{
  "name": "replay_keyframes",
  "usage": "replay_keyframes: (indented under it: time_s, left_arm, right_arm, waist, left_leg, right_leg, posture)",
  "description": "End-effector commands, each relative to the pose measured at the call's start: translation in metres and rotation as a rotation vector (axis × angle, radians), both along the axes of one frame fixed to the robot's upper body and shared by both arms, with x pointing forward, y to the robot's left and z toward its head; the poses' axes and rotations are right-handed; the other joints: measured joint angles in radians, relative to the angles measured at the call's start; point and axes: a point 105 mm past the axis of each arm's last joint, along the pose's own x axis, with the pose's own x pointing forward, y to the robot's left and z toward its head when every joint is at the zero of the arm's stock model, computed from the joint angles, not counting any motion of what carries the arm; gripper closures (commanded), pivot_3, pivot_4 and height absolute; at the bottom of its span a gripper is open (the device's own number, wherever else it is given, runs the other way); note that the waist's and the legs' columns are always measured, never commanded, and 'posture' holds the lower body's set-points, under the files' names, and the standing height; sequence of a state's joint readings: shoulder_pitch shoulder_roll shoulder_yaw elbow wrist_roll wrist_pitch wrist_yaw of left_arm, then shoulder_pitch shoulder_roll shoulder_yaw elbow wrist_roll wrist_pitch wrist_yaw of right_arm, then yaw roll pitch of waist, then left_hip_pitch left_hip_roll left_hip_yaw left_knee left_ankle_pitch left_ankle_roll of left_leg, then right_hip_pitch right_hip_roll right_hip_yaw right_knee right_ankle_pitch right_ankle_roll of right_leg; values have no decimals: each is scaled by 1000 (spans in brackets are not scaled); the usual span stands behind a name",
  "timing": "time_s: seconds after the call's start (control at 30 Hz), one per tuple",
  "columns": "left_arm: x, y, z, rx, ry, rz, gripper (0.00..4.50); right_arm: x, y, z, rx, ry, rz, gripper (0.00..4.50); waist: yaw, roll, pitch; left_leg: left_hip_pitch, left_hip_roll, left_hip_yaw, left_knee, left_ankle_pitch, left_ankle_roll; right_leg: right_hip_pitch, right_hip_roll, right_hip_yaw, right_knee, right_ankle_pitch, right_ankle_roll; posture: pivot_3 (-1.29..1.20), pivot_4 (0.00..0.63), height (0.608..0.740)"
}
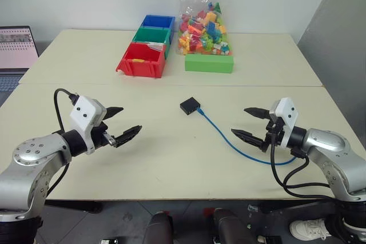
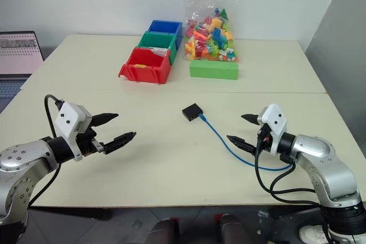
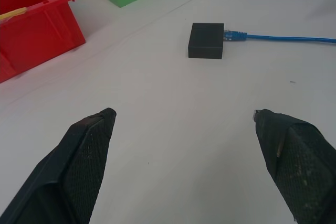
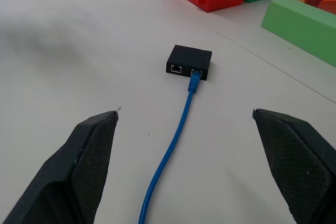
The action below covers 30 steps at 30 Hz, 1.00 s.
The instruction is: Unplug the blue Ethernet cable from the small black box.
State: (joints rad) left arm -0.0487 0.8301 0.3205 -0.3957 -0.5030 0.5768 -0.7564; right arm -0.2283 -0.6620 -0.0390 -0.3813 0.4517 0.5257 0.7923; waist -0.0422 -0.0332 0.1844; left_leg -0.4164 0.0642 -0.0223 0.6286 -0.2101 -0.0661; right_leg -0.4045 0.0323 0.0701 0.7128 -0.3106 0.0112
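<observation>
The small black box (image 1: 190,106) lay flat near the middle of the table (image 1: 171,158), with the blue Ethernet cable (image 1: 229,139) plugged into its side facing four o'clock; the cord ran off toward four o'clock and curved under the right gripper (image 1: 251,124), where its far end was hidden behind the arm, so the second plug could not be made out. The right wrist view showed what the head views did not: two ports on the box's face, one empty, the cable seated in the other. The left wrist view showed the box's plain side and the plug boot against its edge.

The left gripper (image 1: 122,123) hung over the table at about eight o'clock from the box, well apart from it, fingers spread wide and holding nothing; the right gripper stood at about four o'clock from the box, fingers likewise spread wide and empty, just above the cable.

At twelve o'clock sat a red bin (image 1: 142,60), a green bin (image 1: 151,36) and a blue bin (image 1: 157,22) in a row, a green block (image 1: 209,63) beside them, and a clear bag of coloured bricks (image 1: 205,27) behind it, its top cut off; a laptop (image 1: 16,50) at ten o'clock was cropped by the edge.
</observation>
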Motion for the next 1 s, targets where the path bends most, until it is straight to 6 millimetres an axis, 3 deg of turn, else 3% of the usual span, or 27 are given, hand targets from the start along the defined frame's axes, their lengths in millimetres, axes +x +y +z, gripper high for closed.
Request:
replay_keyframes:
  time_s: [0.03, 0.47, 0.7, 1.0]
  left_arm:
    - [-4, -5, 11, 28, -47, -33, 12]
    - [-4, -10, 5, 41, -4, -45, 12]
    - [-12, -30, 9, -31, 19, -183, 12]
    - [-17, -40, -4, 16, 92, -272, 12]
  right_arm:
    - [-1, -1, 12, -1, -62, 12, 159]
    - [4, 6, 11, 12, -63, -1, 159]
    - [19, 34, -5, 32, -53, -43, 159]
    - [58, 76, -38, 19, -15, -179, 159]
  waist:
    - [0, 0, 0]
    - [0, 0, 0]
    - [-2, 0, 0]
    - [-12, 1, 0]
  left_leg:
    - [0, 0, 0, 0, 0, 0]
    - [0, 0, 0, 0, 0, 0]
    - [0, 0, 0, 0, 0, 0]
    - [0, 0, 0, 0, 0, 0]
  right_leg:
    - [0, 0, 0, 0, 0, 0]
    - [0, 0, 0, 0, 0, 0]
    - [0, 0, 0, 0, 0, 0]
    - [0, 1, 0, 1, 0, 0]
  posture:
    - [0, 150, 740]
    - [0, 150, 740]
    - [0, 150, 740]
    - [0, 150, 740]
